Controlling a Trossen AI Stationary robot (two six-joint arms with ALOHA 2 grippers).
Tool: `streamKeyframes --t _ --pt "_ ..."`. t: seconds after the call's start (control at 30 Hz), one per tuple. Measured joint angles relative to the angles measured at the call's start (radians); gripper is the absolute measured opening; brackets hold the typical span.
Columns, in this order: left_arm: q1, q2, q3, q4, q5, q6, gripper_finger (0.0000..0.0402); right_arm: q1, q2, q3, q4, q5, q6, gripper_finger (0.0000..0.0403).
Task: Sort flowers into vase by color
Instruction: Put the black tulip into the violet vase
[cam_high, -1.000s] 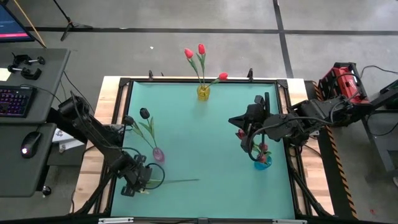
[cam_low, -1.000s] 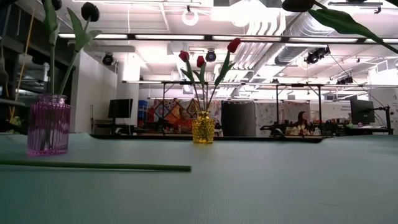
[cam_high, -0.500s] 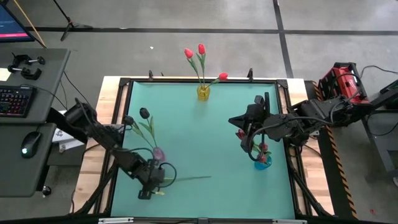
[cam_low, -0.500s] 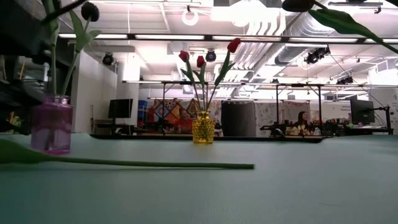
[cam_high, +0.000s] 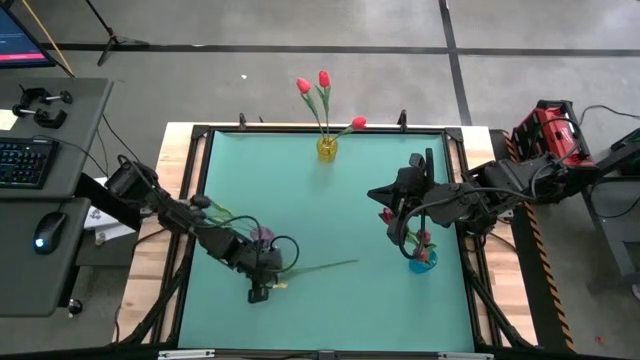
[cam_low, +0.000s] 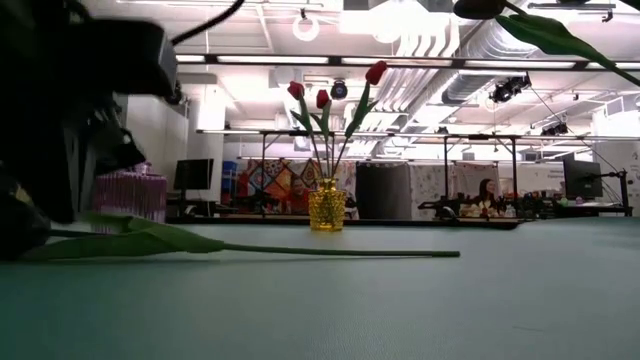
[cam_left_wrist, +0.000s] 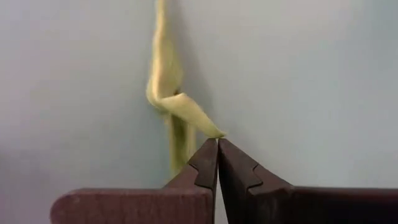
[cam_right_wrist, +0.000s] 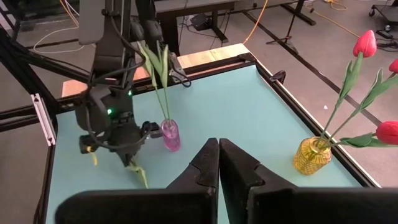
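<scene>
The left gripper (cam_high: 261, 290) has its fingers pressed together low over the flower (cam_high: 318, 268); its stem lies flat on the green table (cam_high: 330, 210), running toward two o'clock; the right gripper (cam_high: 385, 196), fingers pressed together, hangs at three o'clock.

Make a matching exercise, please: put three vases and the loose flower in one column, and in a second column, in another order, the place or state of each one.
Things:
1. yellow vase
2. pink vase
3. blue vase
4. loose flower

Places or states:
A. lying flat on the mat, with its stem pointing toward the right arm's side
B. beside the left claw
C. at the far edge of the mat, holding three red tulips
D. below the right claw

Pairs: 1-C, 2-B, 3-D, 4-A
</scene>
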Motion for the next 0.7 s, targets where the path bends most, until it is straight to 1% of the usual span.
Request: streamKeyframes --t 0.1,0.47,0.7 --pt "0.003 -0.017 0.028 0.003 0.027 0.017 0.0000 0.000 0.000 0.000 0.004 0.000 -0.002 0.0000" --pt "0.003 -0.027 0.157 0.003 0.031 0.106 0.0000 0.000 0.000 0.000 0.004 -0.016 -0.018 0.0000" --pt "0.002 -0.027 0.277 0.003 0.039 0.188 0.0000 0.000 0.000 0.000 0.004 -0.020 -0.020 0.0000"
